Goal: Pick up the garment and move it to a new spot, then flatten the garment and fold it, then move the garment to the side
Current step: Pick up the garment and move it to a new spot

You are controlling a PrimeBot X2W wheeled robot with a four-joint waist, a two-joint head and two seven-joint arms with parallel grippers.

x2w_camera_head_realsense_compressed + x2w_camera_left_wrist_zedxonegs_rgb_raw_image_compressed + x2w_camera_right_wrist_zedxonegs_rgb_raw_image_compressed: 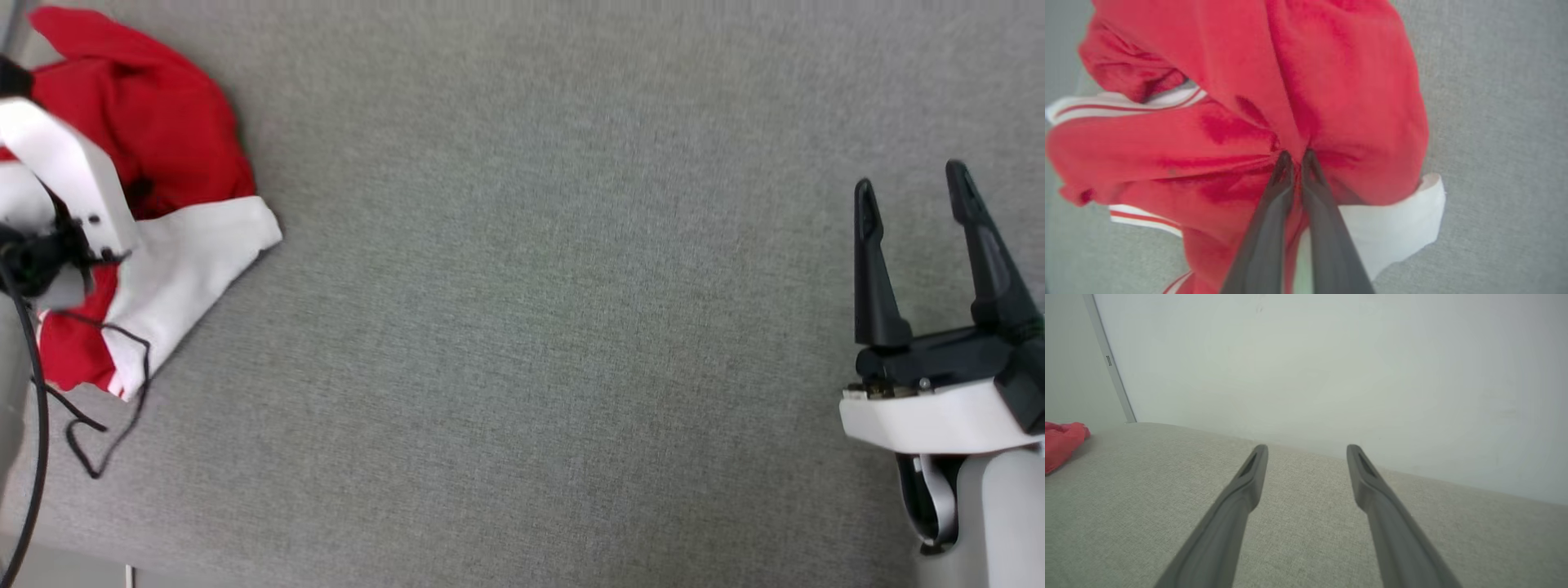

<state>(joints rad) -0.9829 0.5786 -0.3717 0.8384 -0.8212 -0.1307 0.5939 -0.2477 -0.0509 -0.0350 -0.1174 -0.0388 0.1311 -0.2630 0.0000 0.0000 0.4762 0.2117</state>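
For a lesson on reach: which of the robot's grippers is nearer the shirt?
Left. The left gripper is shut on the shirt, pinching its red cloth. The right gripper hangs open over the grey surface, far across from it.

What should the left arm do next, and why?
Probably lift the left gripper slightly: it looks pinched shut on a red fold of the garment, bunched at the left edge of the grey surface. The right gripper is open, far off.

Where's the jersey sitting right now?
The garment sits crumpled at the far left of the head view on the grey surface, with the left gripper shut on its red cloth.
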